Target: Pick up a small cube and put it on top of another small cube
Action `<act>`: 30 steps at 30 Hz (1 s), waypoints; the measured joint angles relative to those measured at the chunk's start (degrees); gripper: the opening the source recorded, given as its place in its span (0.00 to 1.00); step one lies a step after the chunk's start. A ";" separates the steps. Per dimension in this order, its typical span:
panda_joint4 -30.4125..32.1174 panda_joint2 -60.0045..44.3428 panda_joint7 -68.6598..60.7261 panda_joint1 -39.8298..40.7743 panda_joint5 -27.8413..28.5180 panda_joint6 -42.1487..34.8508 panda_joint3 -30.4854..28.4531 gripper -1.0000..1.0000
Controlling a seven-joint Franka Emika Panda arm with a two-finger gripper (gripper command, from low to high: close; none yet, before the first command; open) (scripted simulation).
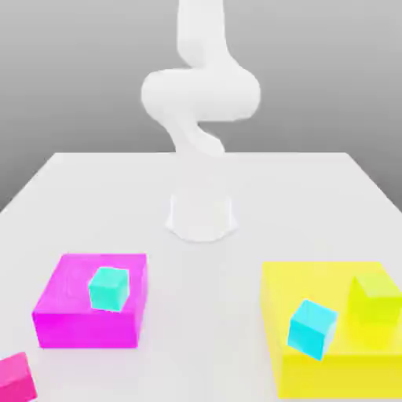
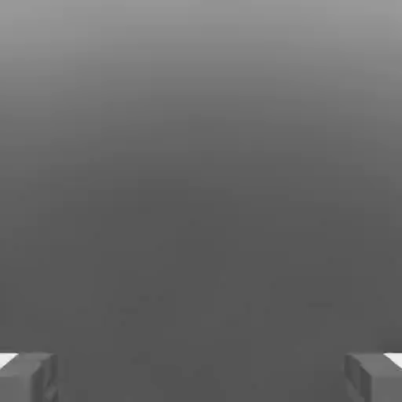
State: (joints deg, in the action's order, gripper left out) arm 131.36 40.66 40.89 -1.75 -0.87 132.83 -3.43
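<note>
Open pincer (image 2: pixel 201 377), pink cube (image 1: pixel 14 379), teal cube (image 1: pixel 108 289)

So in the exterior view the hot-pink cube (image 1: pixel 16 378) gets chopped off by the lower-left corner of the frame. The yellow block (image 1: pixel 338 373) runs out past the right edge (same deal for the arm (image 1: pixel 201 94), cut at the top). Oh, and the blue cube (image 1: pixel 312 330) hides a bit of that yellow block, lower right.
</note>
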 joint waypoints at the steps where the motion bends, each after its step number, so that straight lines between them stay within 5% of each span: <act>1: -0.18 -2.22 -2.21 -0.73 -0.47 0.44 -1.49 0.50; 16: -2.75 -33.43 -37.36 -6.11 -13.26 6.53 -19.46 0.50; 23: -3.98 -48.09 -53.89 -1.30 -19.51 9.23 -20.68 0.50; 30: -4.81 -61.05 -66.54 4.22 -20.07 13.20 -20.66 0.50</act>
State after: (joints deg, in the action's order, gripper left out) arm 126.55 -20.39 -25.65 2.47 -20.95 146.03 -24.09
